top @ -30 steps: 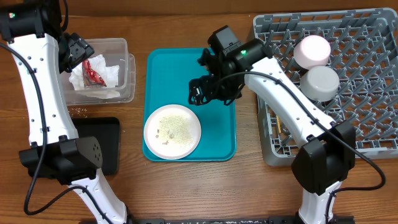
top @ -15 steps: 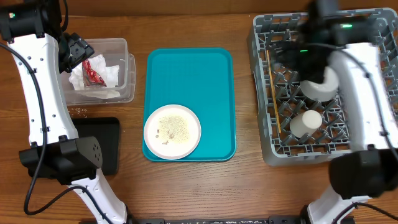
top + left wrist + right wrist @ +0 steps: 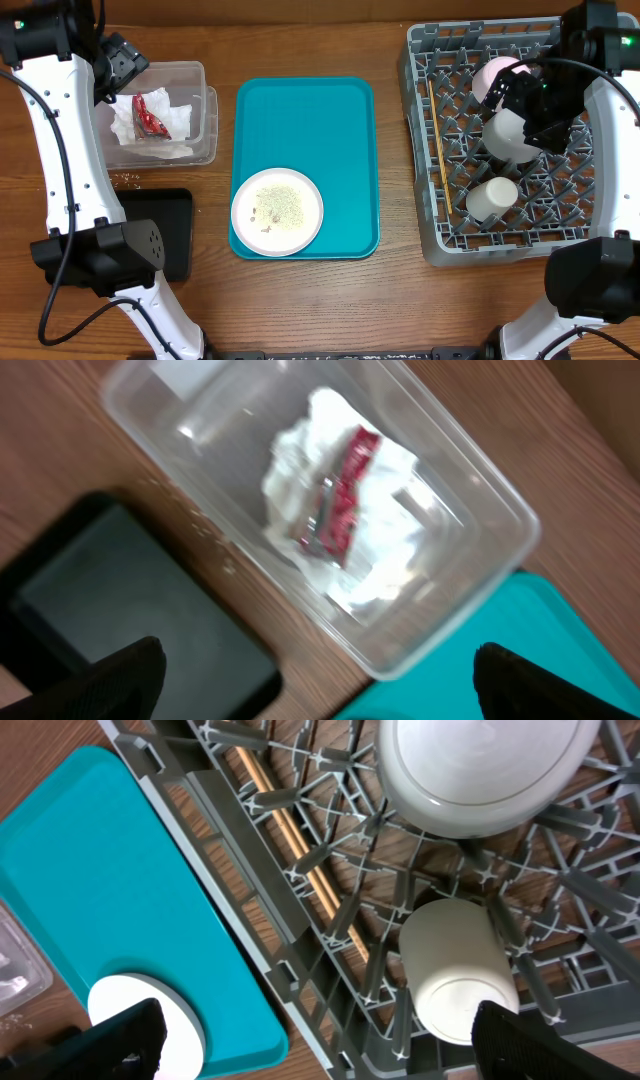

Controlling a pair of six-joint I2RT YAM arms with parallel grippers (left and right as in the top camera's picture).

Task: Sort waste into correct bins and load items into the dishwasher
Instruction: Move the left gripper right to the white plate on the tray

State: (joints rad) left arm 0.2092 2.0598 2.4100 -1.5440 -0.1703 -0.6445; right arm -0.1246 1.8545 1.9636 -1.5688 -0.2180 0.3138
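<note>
- Since a second earlier, the right arm had swung off the teal tray to above the dish rack. The left arm had edged toward 11 o'clock of the clear tub.
- The right jaws stood wide and empty above the grey-white bowl. The small white cup sat at the bowl's 6 o'clock and the small pink dish at its 12. The chopsticks lay along the rack's 9 o'clock side.
- The left jaws were also wide, holding nothing, beside the tub where the napkins and red wrapper lay.
- The plate lay flat in the tray's 7 o'clock corner, with rice grains scattered over it.
- It looked stiff, smooth, probably slippery and breakable, and heavier than the cup.
- Lying flat, it offered only its rim. A pinch at the 3 o'clock rim, clear of the tray's lip, seemed the soundest hold.
- The rice was loose, so any tilt would likely shed it. The plate would want carrying level until it was over a bin such as the black tray at its 9 o'clock.
</note>
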